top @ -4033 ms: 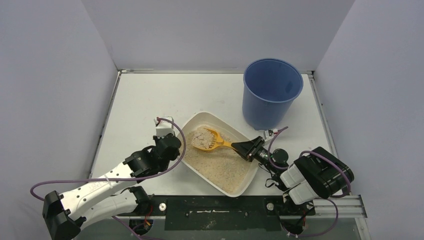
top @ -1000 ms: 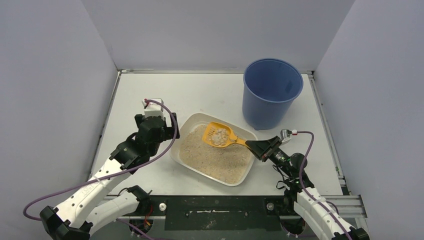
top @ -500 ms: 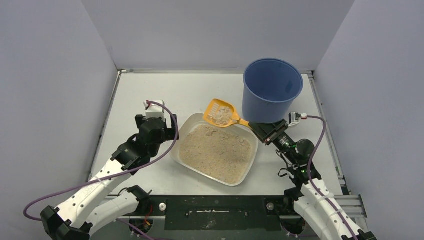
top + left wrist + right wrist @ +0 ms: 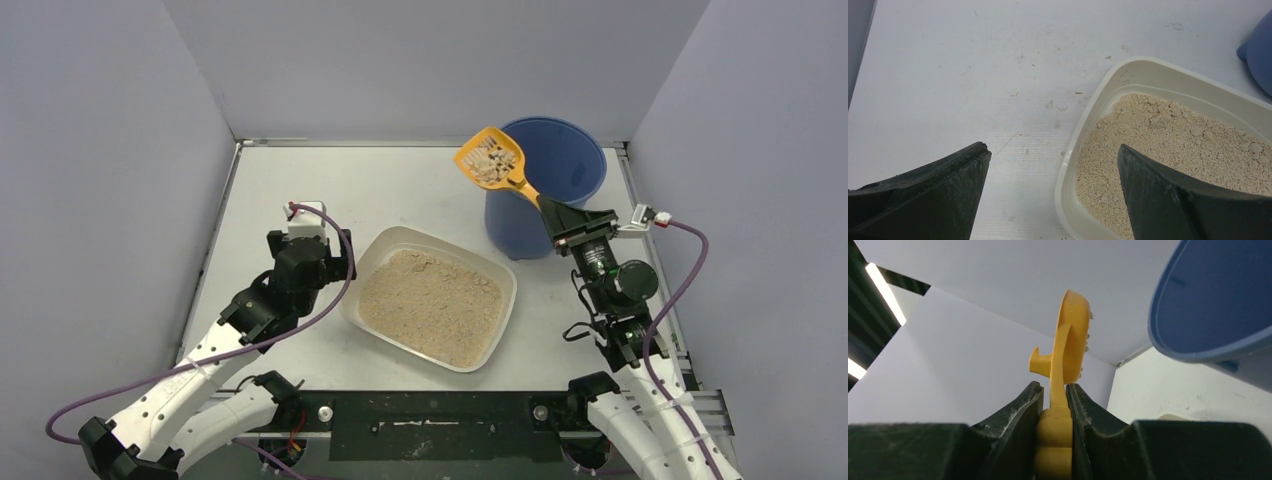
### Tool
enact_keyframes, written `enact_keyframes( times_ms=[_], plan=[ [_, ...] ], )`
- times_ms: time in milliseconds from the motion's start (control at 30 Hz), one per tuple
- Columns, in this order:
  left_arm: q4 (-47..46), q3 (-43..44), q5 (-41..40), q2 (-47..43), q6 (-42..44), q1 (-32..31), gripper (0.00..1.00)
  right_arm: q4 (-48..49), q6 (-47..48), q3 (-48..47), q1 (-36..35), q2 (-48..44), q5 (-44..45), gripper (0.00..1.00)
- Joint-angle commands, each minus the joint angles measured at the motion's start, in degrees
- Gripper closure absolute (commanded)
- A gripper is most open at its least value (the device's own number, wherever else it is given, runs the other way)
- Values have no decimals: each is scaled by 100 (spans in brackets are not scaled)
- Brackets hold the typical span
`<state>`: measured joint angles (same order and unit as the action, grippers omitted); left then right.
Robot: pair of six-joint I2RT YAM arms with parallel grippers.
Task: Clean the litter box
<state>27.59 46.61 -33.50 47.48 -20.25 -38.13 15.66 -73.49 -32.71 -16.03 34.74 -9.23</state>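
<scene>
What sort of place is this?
Probably a robotics lab test cell: plain white walls enclose the table, left arm and right arm bolted at its near edge, a litter box between them.

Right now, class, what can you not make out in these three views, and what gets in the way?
1. Bucket floor, top view: the scoop and the near wall cover part; contents unclear.
2. Scoop's load, right wrist view: the scoop is edge-on, so its bowl hides it.
3. Litter box, left wrist view: cut off at the right and bottom edges; the left gripper covers part.
</scene>
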Motion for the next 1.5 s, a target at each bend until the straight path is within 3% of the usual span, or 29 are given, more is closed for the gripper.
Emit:
enact_keyframes(
  times_ms=[0,433,667,1100,1267,1467],
  plan=[
    [-208,16,27,-133,83,25,3,-486,656,-653,40,-195,1170,100],
    [-243,28,197,-236,100,25,3,-2317,3809,-2121,44,472,2511,100],
    [-262,20,248,-383,129,25,3,-3145,5800,-2977,42,1217,2461,100],
    [-233,13,239,-539,196,36,3,-3448,9547,-3743,-169,2030,1785,100],
    [-211,12,212,-547,205,25,3,-3814,10356,-4259,-650,2474,2176,100],
    [-176,13,178,-556,206,25,3,-3799,10219,-4809,-872,2597,2154,100]
  ],
)
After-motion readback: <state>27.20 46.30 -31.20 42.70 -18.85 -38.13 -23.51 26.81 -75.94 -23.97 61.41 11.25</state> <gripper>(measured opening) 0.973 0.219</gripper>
